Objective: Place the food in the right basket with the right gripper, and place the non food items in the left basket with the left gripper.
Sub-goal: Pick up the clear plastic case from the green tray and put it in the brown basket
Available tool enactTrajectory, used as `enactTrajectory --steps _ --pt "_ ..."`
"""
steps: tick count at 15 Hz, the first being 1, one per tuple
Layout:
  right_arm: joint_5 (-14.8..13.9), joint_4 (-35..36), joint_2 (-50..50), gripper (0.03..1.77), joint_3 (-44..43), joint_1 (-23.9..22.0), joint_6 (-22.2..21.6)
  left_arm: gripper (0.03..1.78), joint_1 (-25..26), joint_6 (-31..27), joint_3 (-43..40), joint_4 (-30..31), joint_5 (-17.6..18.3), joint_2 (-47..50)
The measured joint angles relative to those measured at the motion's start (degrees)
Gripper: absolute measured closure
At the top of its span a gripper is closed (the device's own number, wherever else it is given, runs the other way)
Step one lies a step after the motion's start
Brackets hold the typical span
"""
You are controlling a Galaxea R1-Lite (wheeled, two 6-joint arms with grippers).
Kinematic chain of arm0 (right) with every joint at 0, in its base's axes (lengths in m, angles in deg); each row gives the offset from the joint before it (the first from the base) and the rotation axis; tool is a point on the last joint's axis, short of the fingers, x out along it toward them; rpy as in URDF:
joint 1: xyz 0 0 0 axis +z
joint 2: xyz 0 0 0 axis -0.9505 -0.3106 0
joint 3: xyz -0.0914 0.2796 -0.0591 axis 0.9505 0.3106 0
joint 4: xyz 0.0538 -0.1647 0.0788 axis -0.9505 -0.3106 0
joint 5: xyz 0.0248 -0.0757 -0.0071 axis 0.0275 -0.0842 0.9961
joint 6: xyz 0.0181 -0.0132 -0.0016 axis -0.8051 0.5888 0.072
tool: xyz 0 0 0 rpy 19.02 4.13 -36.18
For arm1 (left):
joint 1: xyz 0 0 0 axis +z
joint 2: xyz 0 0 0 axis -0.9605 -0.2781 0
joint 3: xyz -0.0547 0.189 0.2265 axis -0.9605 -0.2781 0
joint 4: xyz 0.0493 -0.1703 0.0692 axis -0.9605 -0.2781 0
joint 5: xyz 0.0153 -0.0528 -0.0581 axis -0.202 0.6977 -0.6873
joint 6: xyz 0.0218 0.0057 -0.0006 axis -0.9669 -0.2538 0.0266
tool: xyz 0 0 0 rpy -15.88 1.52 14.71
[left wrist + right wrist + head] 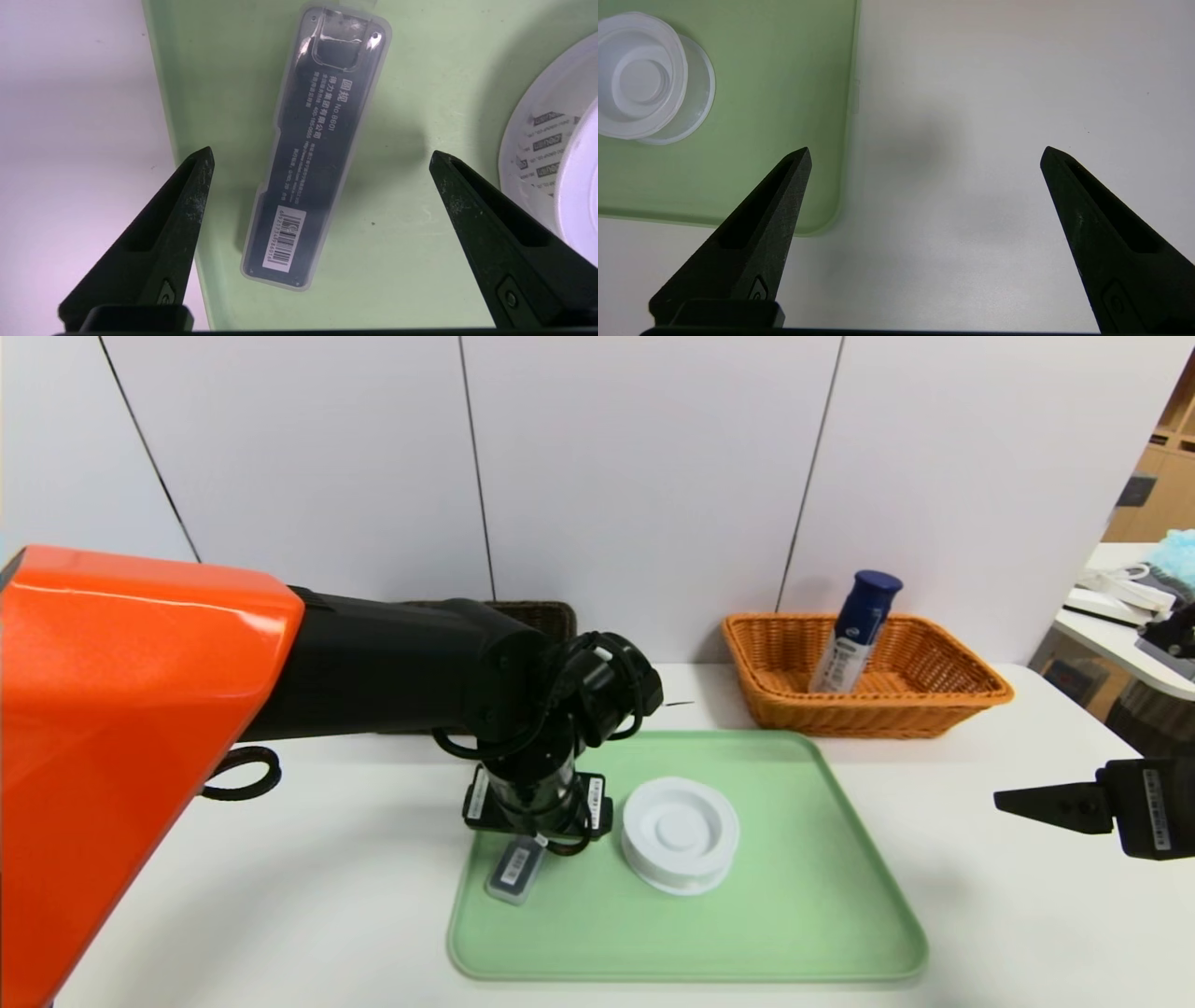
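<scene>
On the green tray (822, 896), at its left edge, the grey case (308, 154) lies flat with its barcode label up, its long side running just beside the tray's rim. Beside it on the tray, apart from it, sits the white round container (680, 833); the rest of the tray toward the right is bare. The left gripper (322, 158) hangs over the case with its fingers spread wide, one tip over the tray's left rim and the other over the tray between the case and the container, neither touching the case. The bottle (855, 630) stands leaning in the orange basket (934, 695) at the back right of the white tabletop (980, 821). The dark basket (546, 614) shows behind the left arm, against the pale wall panels. The right gripper (924, 156) hovers over bare tabletop beside the tray's right edge, fingers wide apart and empty.
</scene>
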Motion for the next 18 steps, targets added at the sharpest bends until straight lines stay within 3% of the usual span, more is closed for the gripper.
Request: enactTrajectory --steps 18 --pt "0.2 0.0 -0.2 0.1 0.3 -0.06 0.02 0.12 1.07 0.1 0.21 2.15 1.11 -2.05"
